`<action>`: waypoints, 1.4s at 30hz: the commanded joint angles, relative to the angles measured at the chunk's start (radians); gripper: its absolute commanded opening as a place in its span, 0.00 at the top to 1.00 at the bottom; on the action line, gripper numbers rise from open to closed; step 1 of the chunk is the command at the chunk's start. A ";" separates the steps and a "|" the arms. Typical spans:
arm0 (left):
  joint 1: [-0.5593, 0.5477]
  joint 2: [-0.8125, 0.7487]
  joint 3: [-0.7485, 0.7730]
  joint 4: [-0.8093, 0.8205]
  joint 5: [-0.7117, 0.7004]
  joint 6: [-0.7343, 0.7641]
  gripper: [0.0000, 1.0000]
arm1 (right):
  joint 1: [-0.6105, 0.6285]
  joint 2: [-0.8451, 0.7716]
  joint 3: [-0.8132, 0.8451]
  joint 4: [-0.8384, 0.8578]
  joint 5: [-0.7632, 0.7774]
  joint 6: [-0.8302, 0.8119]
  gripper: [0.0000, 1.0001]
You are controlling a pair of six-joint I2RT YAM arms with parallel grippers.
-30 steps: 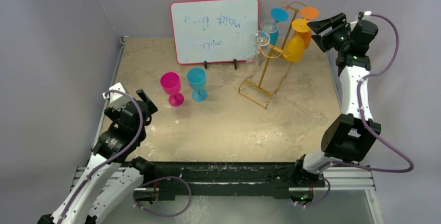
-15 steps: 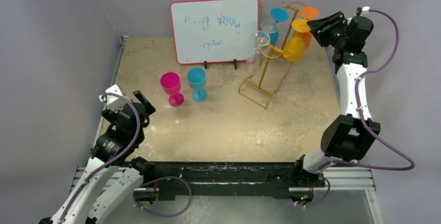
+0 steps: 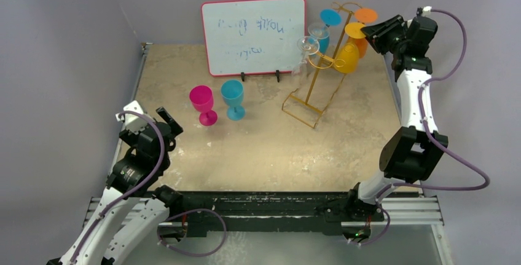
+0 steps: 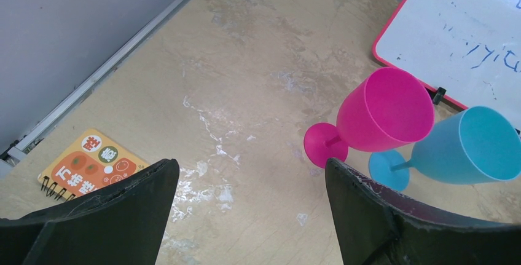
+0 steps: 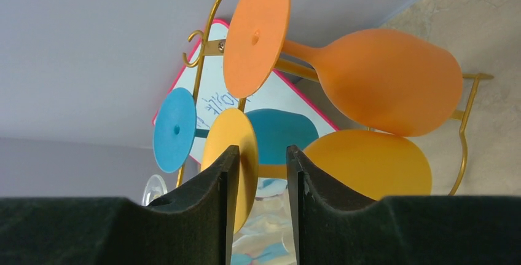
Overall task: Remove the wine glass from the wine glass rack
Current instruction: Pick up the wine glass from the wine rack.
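Yellow plastic wine glass [image 3: 348, 58] hangs inverted on the gold wire wine glass rack [image 3: 316, 74], far right of the worktop [image 3: 258, 148], as the right end effector [image 5: 262, 151] has narrowed to about a third open astride its foot, not yet gripping.

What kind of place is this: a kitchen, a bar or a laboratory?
Likely a laboratory test bench. The left arm and right arm are bolted to a metal rail at the table edge, grey walls close it in, and a whiteboard stands beside a rack of glasses.
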State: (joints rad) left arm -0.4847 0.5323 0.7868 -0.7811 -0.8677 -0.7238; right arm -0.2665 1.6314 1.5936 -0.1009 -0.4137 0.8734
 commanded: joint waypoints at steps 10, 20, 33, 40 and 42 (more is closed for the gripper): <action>0.003 0.026 -0.002 0.009 -0.020 -0.020 0.12 | 0.010 -0.048 0.030 -0.011 -0.002 -0.042 0.72; 0.003 0.018 -0.003 0.008 -0.025 -0.023 0.12 | 0.010 -0.080 0.015 0.011 -0.010 -0.028 0.87; 0.003 0.014 -0.002 0.008 -0.024 -0.022 0.12 | 0.010 -0.155 -0.039 0.037 0.006 0.034 0.97; 0.003 0.012 -0.003 0.010 -0.019 -0.020 0.12 | 0.009 -0.211 -0.073 0.062 0.083 0.062 1.00; 0.003 0.010 -0.004 0.010 -0.020 -0.019 0.12 | 0.009 -0.223 -0.087 0.079 0.103 0.070 1.00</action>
State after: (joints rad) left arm -0.4847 0.5514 0.7868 -0.7872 -0.8680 -0.7261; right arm -0.2619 1.4673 1.5223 -0.0925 -0.3550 0.9195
